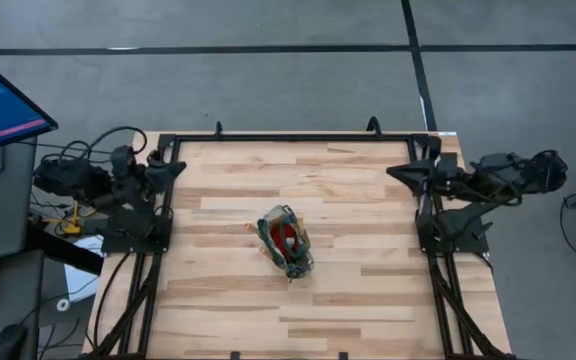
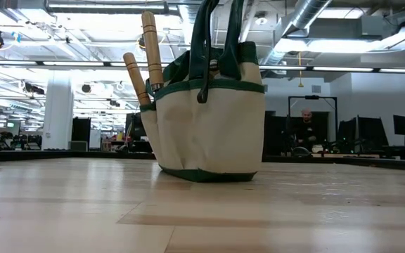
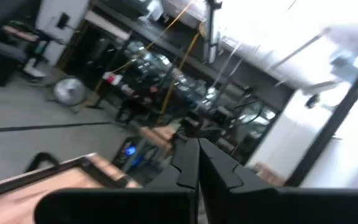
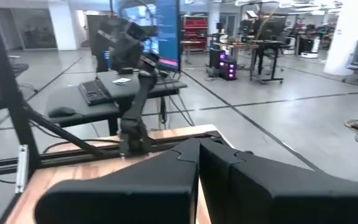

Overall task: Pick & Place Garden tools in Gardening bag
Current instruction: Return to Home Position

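Low view: noting soft, light bag (image 2: 209, 126) standing upright, stiff tool handles (image 2: 151, 49) poking up; judging straps (image 2: 206, 42) the easiest hold. Noting left gripper (image 3: 197, 155) and right gripper (image 4: 199, 152) moving high up at opposite sides, pinched together, carrying nothing.

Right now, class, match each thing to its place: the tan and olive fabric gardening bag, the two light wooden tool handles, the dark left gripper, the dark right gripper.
Things:
1. tan and olive fabric gardening bag
2. light wooden tool handles
3. left gripper
4. right gripper

Places:
A. by the right side of the table
B. sticking up out of the bag
C. middle of the table
D. by the table's left side

Pairs: 1-C, 2-B, 3-D, 4-A
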`<state>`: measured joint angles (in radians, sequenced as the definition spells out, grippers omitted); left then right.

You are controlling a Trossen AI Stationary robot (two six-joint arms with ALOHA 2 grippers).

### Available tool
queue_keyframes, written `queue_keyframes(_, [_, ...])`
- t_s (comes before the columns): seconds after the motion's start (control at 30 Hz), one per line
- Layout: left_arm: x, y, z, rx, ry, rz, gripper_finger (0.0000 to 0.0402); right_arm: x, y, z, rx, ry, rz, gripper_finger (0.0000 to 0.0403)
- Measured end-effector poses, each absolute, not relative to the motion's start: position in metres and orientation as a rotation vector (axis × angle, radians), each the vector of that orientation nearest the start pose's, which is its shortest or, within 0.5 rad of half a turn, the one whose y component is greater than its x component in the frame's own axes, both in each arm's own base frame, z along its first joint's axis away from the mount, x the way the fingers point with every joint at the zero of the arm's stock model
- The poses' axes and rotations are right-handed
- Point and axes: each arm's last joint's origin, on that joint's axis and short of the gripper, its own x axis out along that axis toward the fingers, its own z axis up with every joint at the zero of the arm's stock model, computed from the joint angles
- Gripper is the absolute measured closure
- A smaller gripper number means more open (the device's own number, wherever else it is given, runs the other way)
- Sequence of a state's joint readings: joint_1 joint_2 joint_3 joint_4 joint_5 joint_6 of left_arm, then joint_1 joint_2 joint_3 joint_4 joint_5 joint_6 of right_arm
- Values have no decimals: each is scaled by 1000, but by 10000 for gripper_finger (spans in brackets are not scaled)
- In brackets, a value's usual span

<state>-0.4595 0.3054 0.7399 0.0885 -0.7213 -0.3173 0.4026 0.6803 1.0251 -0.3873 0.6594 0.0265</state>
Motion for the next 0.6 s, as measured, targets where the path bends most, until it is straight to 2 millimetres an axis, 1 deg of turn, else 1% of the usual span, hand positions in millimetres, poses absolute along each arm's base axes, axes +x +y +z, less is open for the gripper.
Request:
queue_keyframes(0.13, [44,1,380,-558,-439,238,399,94,18,371,63,-33,-277,403])
queue_keyframes(0.23, [42,2,377,-540,-416,265,399,80,12,344,139,-133,-286,403])
queue_keyframes(0.37, [43,2,371,-505,-376,293,399,70,7,312,209,-258,-290,403])
queue_keyframes(0.47, [46,1,358,-484,-348,297,399,63,5,294,257,-345,-286,403])
queue_keyframes(0.53, [47,0,349,-480,-338,298,399,63,4,279,270,-368,-285,403])
queue_keyframes(0.6, [48,-1,337,-485,-326,300,399,61,4,269,289,-402,-283,403])
